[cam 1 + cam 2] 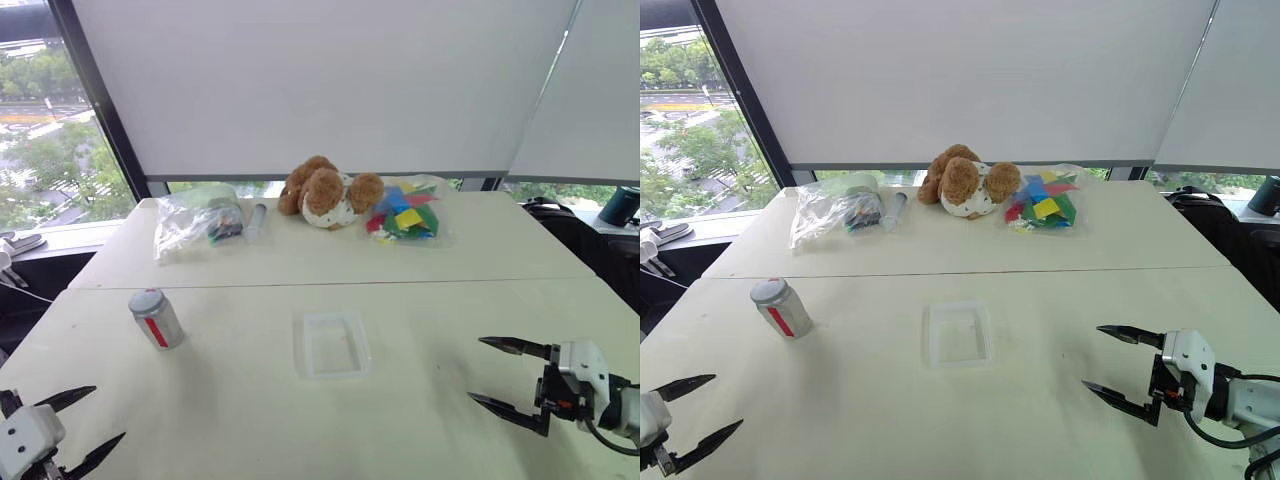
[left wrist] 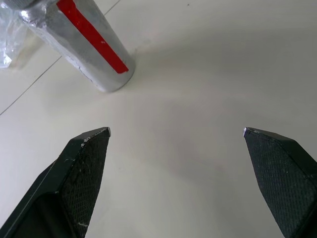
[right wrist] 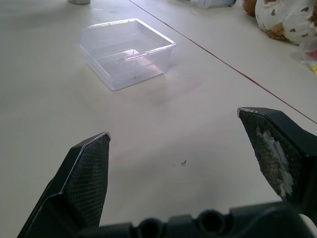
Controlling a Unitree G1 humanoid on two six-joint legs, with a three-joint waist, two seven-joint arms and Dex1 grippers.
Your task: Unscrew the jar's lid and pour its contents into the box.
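Box point(image 1: 334, 343) at the middle of the near table point(image 1: 420, 300), empty apart from a few dark specks. Jar point(image 1: 156, 318) well to the left of the box, standing tilted, lid point(image 1: 146, 300) on. Left gripper point(image 1: 82, 427) nearer than the jar, fingers spread wide, holding nothing. Right gripper point(image 1: 499, 376) to the right of the box, likewise spread and empty. Beyond the box, on the far table: plush toy point(image 1: 326, 190), clear tube point(image 1: 256, 220), and two bags point(image 1: 196, 216).
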